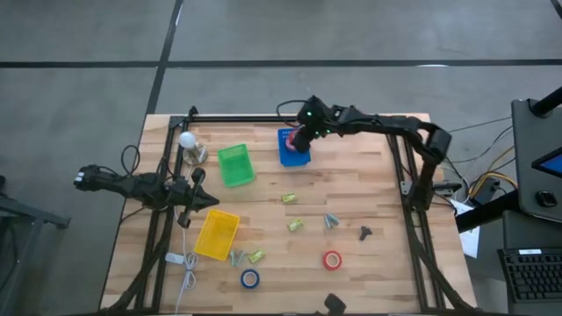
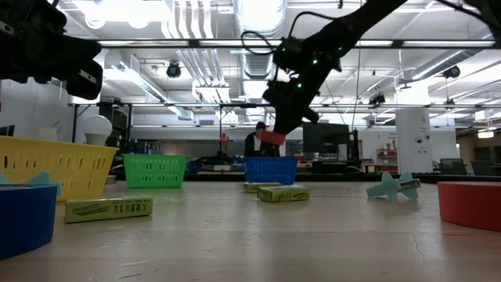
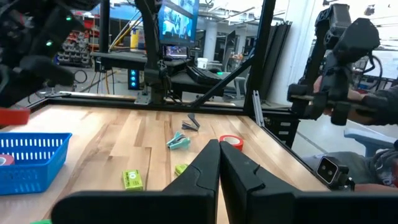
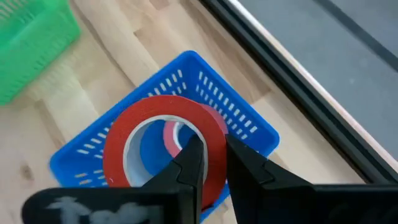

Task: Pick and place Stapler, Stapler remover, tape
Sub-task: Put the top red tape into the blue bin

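Farthest from us, the right end effector [image 4: 210, 158] pinches the wall of a red tape roll [image 4: 163, 146], which hangs directly above the blue basket [image 4: 249, 127] at the counter's [image 1: 378, 189] far edge, another red roll already showing inside it. We judge the coming move to be a straight drop. The left end effector [image 3: 219, 163], fingers together and empty, waits near the yellow basket [image 1: 217, 234].

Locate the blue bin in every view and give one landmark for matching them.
High view: the blue bin sits near the table's far edge, under the right tool.
Low view: centre, far back, below the held red tape.
Left wrist view: at the picture's left edge.
Right wrist view: centre, behind the tape.
Shared landmark: the green bin beside it.
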You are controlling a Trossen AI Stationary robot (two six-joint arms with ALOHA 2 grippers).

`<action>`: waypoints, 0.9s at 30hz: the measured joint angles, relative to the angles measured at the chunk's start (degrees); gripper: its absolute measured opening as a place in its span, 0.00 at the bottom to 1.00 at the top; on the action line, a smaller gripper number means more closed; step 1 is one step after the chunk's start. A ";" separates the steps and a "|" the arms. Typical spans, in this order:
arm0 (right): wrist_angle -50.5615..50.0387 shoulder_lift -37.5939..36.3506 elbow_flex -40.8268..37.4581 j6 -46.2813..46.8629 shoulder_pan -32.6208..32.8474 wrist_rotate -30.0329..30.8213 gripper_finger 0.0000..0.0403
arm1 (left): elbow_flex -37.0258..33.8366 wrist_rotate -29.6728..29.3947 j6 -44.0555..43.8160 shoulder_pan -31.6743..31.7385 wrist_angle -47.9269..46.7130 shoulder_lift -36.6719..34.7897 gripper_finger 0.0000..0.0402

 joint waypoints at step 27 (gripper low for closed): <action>-4.06 10.43 8.44 -0.80 -2.10 0.50 0.16 | 0.02 0.10 0.00 0.00 -0.02 0.00 0.04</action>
